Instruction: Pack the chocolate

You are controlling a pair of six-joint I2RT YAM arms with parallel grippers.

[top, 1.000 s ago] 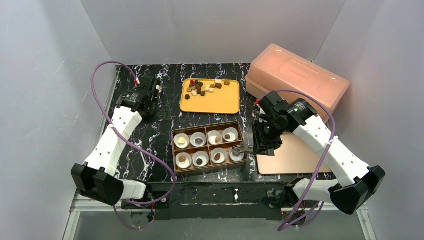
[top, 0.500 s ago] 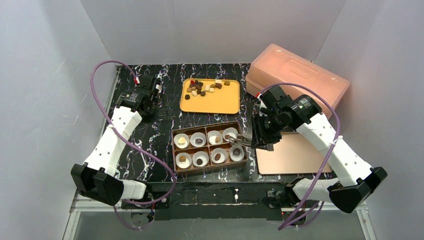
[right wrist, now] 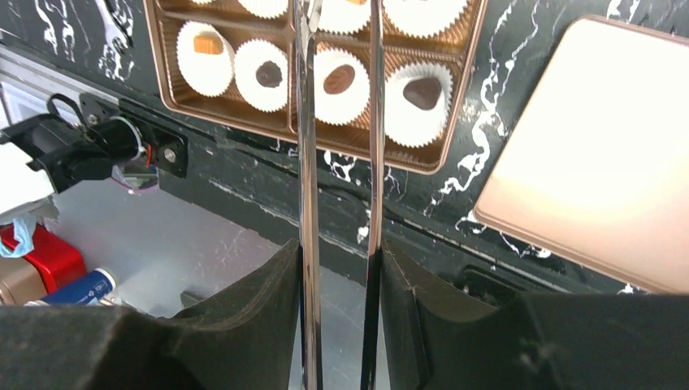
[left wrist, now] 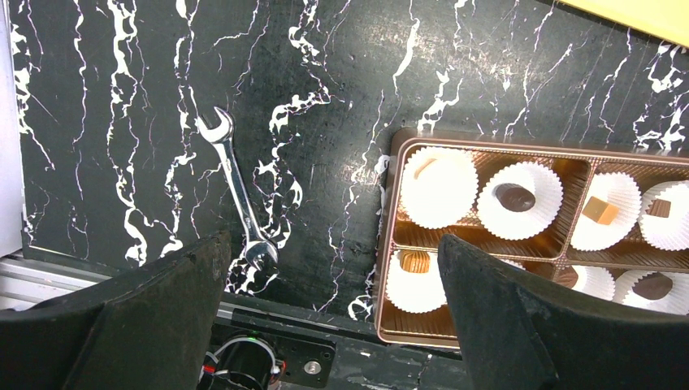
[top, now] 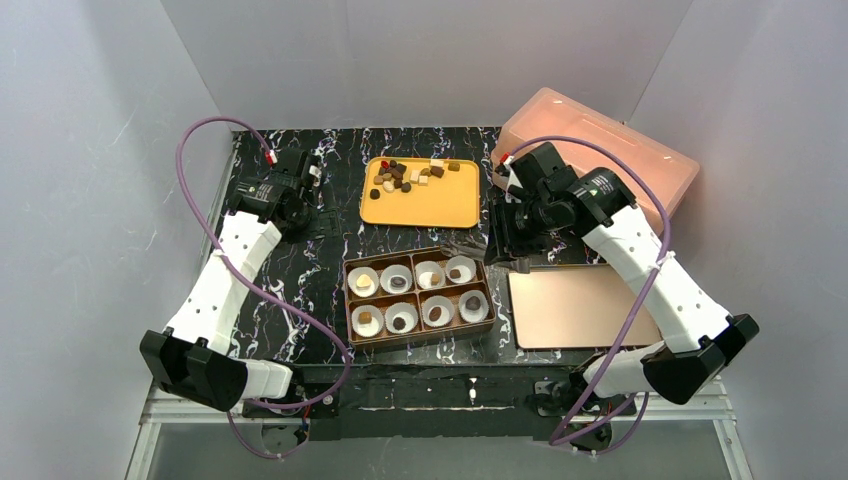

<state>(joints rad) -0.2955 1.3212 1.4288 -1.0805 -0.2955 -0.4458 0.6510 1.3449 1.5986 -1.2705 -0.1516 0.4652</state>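
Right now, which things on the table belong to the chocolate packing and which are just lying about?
Job: chocolate, yellow tray, box of paper cups, tweezers, probably the flat lid.
Lying about: wrench, pink container.

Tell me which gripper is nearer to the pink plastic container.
Right. The right gripper, holding tweezers, is just beside the pink container, at its left end; the left gripper is across the table, past the yellow tray.
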